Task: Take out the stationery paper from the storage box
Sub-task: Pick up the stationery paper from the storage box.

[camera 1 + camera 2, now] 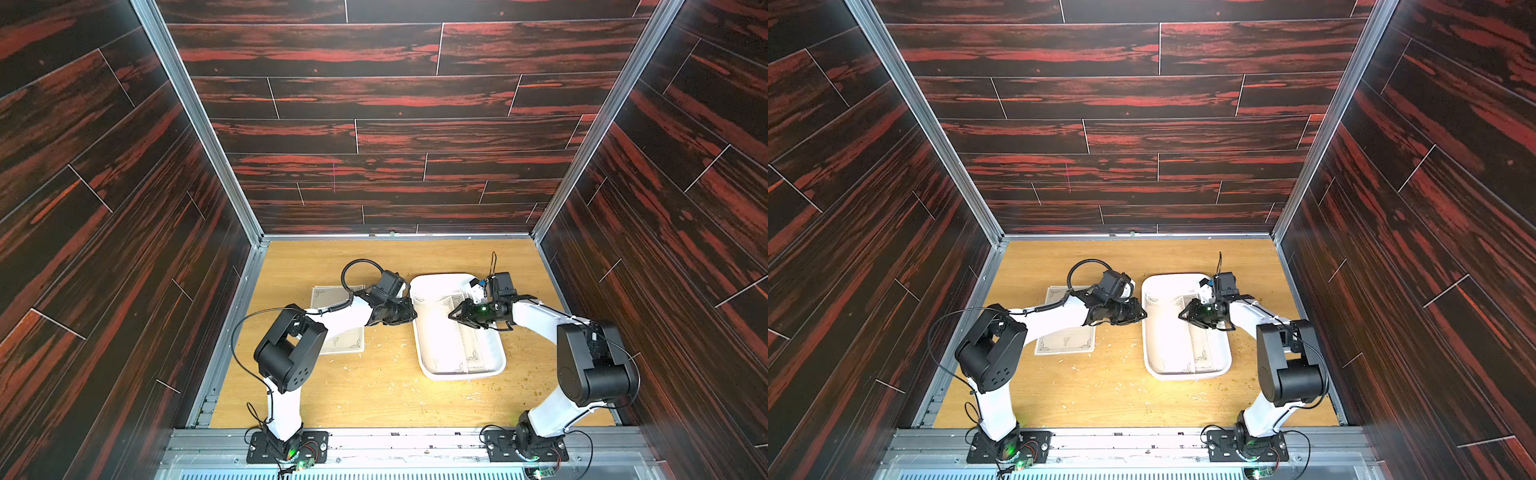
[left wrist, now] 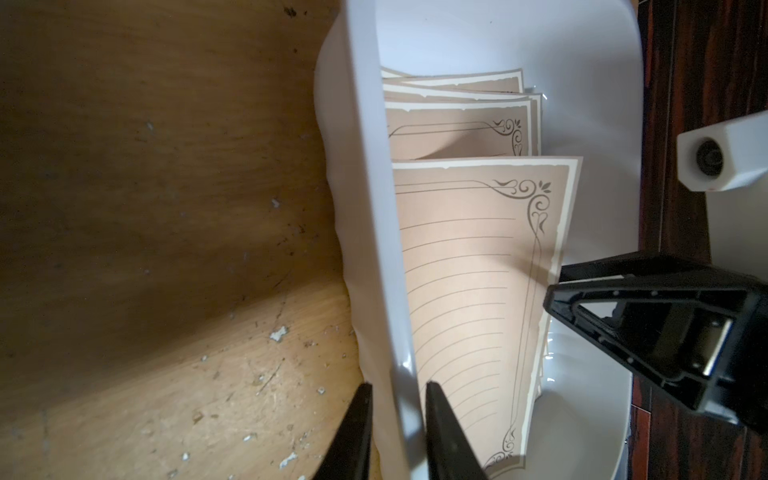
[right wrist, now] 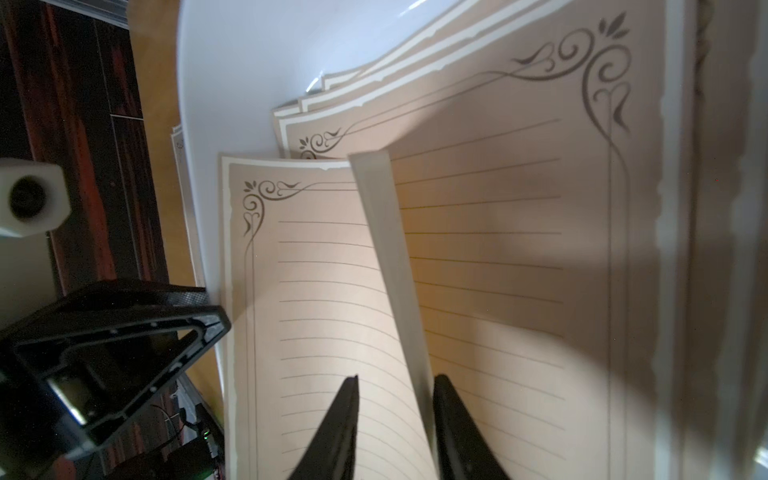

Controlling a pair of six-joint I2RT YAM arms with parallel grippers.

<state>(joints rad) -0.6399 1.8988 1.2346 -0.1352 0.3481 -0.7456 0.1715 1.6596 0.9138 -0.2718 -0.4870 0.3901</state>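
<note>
The white storage box lies on the wooden table, on the robot's right half, and both arms reach toward it from opposite sides. The left gripper sits at the box's left long wall. In the left wrist view its two black fingers stand on either side of that wall, one outside and one inside, close against it, but the claw is not yet closed on the box's rim. The right gripper hangs over the inside of the box. One sheet of stationery paper is curled up off the stack beneath it, and its raised edge stands between the right fingers. A gap shows on one side of that edge, so the sheet is not yet pinched. The rest of the sheets lie fanned inside the box, their corner flourishes showing in both wrist views. More sheets lie flat on the table to the left of the box, partly under the left arm, well apart from it in both top views. Pale crumbs are scattered over the table.
</note>
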